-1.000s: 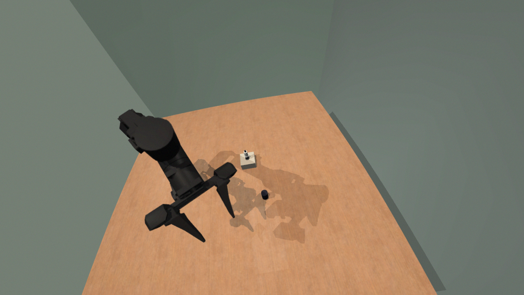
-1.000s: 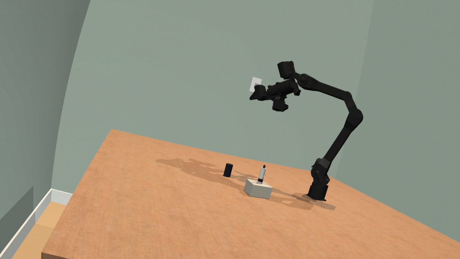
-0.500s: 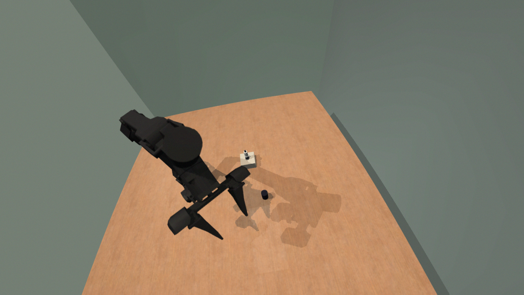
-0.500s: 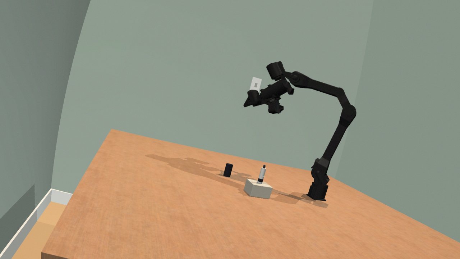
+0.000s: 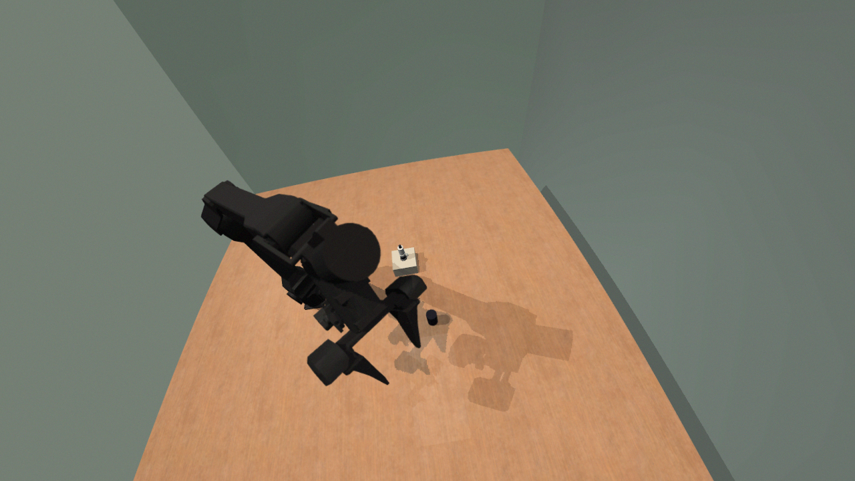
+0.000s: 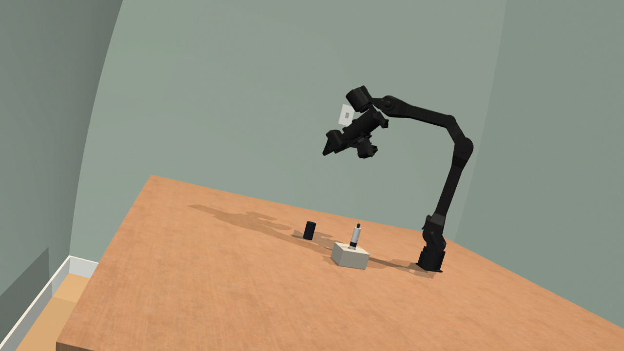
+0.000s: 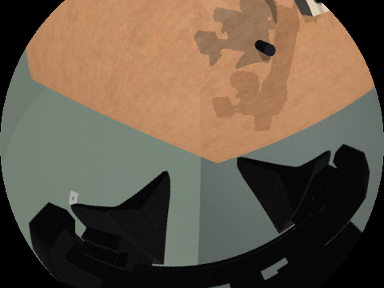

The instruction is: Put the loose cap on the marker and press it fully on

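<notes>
My black 2-fingered pincer is apart above the wooden table, ready for grasping; black cylindrical cap stands inside the table edges, leaving its sides grippable.

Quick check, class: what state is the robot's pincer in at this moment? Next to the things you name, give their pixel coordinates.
Pincer (image 5: 404, 365) (image 6: 323, 154) (image 7: 204, 169): open, nothing between its fingers, raised above the table (image 5: 507, 239) (image 6: 218, 283) (image 7: 120, 80).

Top view looks steeply down.
</notes>
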You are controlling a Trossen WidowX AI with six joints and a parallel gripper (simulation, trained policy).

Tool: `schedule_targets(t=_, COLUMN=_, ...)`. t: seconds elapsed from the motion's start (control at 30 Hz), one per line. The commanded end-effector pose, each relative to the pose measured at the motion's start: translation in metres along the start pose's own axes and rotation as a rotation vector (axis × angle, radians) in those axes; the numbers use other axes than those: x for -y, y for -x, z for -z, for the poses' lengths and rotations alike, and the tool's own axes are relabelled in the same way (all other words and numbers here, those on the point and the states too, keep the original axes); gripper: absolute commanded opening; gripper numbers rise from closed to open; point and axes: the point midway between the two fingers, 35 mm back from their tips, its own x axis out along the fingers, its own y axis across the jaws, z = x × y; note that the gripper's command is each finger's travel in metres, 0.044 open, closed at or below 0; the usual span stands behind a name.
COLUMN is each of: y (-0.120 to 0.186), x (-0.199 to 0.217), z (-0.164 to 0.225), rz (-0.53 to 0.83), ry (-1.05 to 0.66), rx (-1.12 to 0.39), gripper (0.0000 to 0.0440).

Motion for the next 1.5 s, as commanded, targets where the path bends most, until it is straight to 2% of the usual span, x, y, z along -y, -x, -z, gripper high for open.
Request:
schedule_targets(t=0.0, y=-0.006, x=0.005, z=-0.003, rz=0.000, ry=0.011, rx=0.031, gripper=0.0332)
schedule_targets(t=0.77, y=-0.042, x=0.053, z=-0.026, rz=0.064, ry=0.142, rx=0.237, gripper=0.0330)
schedule_targets(t=1.47, y=-0.063, x=0.097, z=-0.053, rz=0.137, ry=0.250, rx=0.404, gripper=0.0328)
